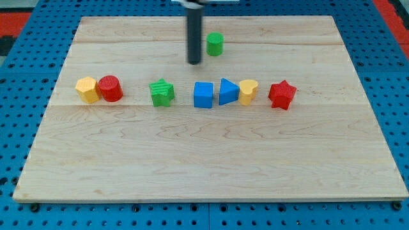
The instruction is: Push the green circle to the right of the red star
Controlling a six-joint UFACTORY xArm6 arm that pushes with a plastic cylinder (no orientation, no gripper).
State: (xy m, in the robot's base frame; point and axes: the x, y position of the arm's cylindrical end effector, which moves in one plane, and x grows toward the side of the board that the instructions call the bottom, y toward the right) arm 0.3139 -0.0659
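The green circle (pixel 215 44) sits near the view's top, a little right of centre. The red star (pixel 282 94) lies at the right end of a row of blocks across the middle of the board, well below and to the right of the green circle. My tip (pixel 194 62) is just left of the green circle and slightly below it, with a small gap between them. The dark rod rises from the tip to the view's top edge.
The row runs from the view's left: a yellow hexagon (pixel 87 89), a red circle (pixel 110 88), a green star (pixel 162 92), a blue square (pixel 203 95), a blue triangle (pixel 227 91), a yellow heart (pixel 248 91). The wooden board (pixel 204 166) rests on a blue perforated table.
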